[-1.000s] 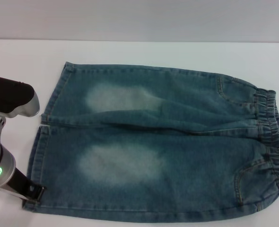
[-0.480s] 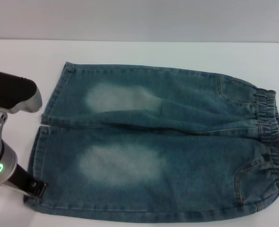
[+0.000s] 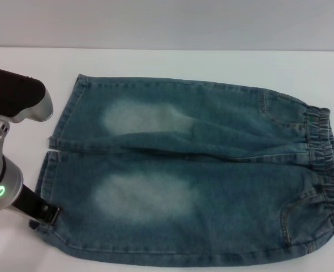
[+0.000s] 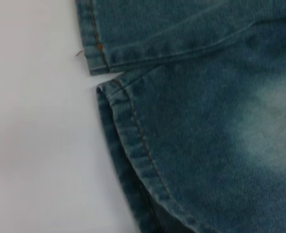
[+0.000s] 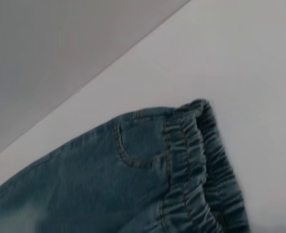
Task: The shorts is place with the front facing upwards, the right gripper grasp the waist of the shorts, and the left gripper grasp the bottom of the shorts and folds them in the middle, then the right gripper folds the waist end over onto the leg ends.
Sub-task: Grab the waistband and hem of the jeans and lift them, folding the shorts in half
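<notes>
Touching the leg ends [image 3: 48,170], the left end effector [image 3: 45,215].

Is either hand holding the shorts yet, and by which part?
Yes. The left hand holds the near leg's hem corner of the shorts. The right hand shows only a sliver beside the waist.
</notes>
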`<state>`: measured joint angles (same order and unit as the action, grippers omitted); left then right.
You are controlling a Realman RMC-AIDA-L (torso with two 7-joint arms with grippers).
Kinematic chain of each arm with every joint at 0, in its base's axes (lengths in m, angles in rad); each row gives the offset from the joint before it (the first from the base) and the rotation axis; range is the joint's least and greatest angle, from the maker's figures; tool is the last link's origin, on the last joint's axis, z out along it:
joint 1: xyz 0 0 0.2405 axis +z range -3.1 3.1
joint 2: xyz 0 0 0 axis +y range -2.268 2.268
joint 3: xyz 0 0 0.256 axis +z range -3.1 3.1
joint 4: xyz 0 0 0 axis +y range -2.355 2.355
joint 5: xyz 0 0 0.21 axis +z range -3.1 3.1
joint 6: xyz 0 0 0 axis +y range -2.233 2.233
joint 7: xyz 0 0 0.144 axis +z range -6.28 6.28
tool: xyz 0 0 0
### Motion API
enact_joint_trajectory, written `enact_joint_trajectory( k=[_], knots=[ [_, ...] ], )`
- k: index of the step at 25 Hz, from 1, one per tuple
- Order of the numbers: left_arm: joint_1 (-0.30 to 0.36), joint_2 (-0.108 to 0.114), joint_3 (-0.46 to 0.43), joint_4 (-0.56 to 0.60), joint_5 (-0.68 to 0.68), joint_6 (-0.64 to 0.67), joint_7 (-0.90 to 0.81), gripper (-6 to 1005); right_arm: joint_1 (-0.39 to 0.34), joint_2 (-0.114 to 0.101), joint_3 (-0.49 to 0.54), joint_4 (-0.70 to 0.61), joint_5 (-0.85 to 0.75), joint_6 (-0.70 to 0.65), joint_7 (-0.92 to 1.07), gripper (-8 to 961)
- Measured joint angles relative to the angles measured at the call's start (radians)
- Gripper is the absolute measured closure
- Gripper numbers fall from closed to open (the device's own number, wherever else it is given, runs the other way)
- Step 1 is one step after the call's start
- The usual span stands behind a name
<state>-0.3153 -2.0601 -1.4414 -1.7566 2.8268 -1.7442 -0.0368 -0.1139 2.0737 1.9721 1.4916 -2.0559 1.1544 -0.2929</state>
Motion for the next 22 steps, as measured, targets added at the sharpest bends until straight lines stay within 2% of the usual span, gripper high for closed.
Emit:
enact_joint_trajectory(
  k=[13,22],
  knots=[
    [-0.003,0.0,0.001,0.017,0.0,0.004,0.002,995,-0.033,0.008,-0.015,-0.008,0.003,0.039,0.013,148],
    [-0.021,0.0,0.003,0.032,0.0,0.006,0.003,994,-0.025,0.008,-0.037,-0.053,0.005,0.032,0.008,149]
  ],
)
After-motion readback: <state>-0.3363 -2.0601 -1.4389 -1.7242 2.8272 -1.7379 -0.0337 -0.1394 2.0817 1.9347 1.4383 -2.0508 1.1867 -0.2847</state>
